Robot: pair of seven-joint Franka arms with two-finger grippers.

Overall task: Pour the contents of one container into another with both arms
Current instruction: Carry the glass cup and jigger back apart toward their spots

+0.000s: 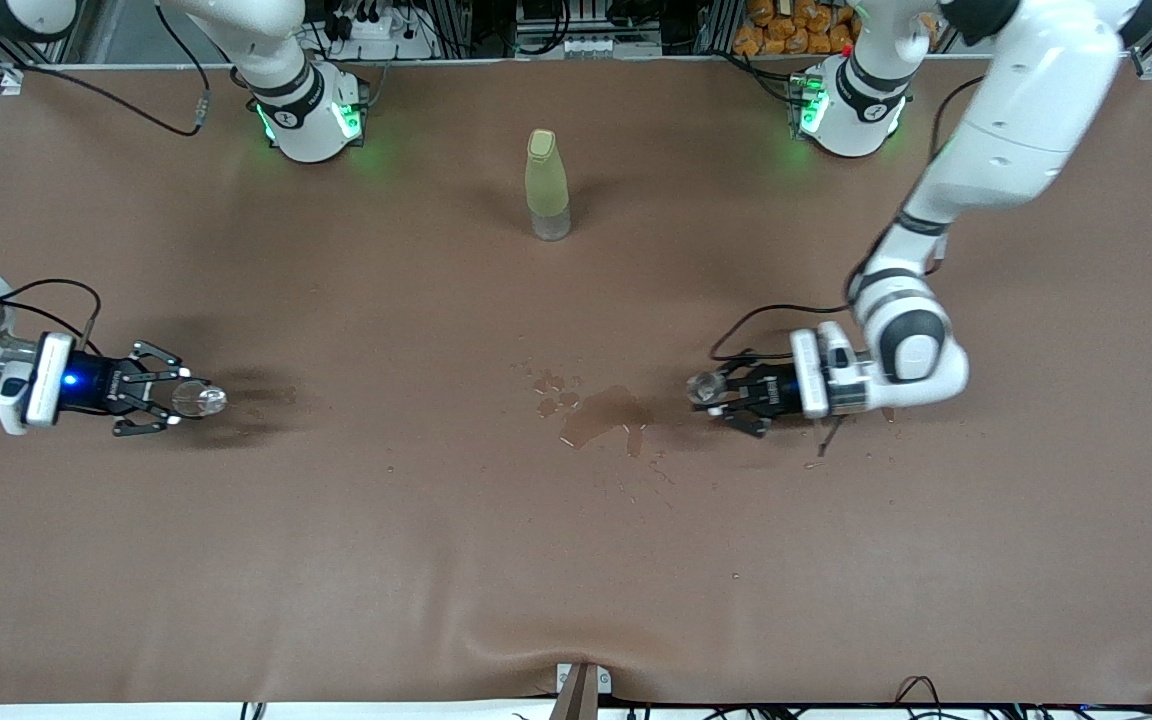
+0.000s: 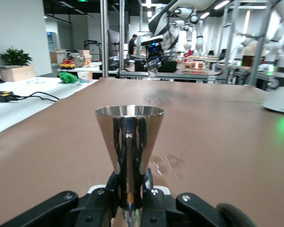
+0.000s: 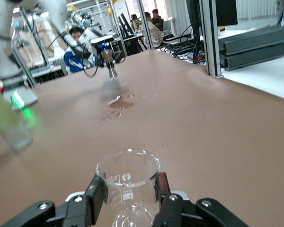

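Spilled liquid (image 1: 601, 415) lies between my grippers: right gripper (image 1: 181, 400) clamps the clear cup (image 1: 202, 400); left gripper (image 1: 721, 392) clamps the grey-rimmed cup (image 1: 704, 386), upright, well apart.

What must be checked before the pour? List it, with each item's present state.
1. Right claw shut on clear cup: ok.
2. Left claw shut on metal cup: ok.
3. Both cups upright: ok.
4. Cups brought together for pouring: not ok; they sit well apart.
5. Liquid in clear cup: cannot tell.
6. Table dry: not ok; a spill lies beside the left claw.
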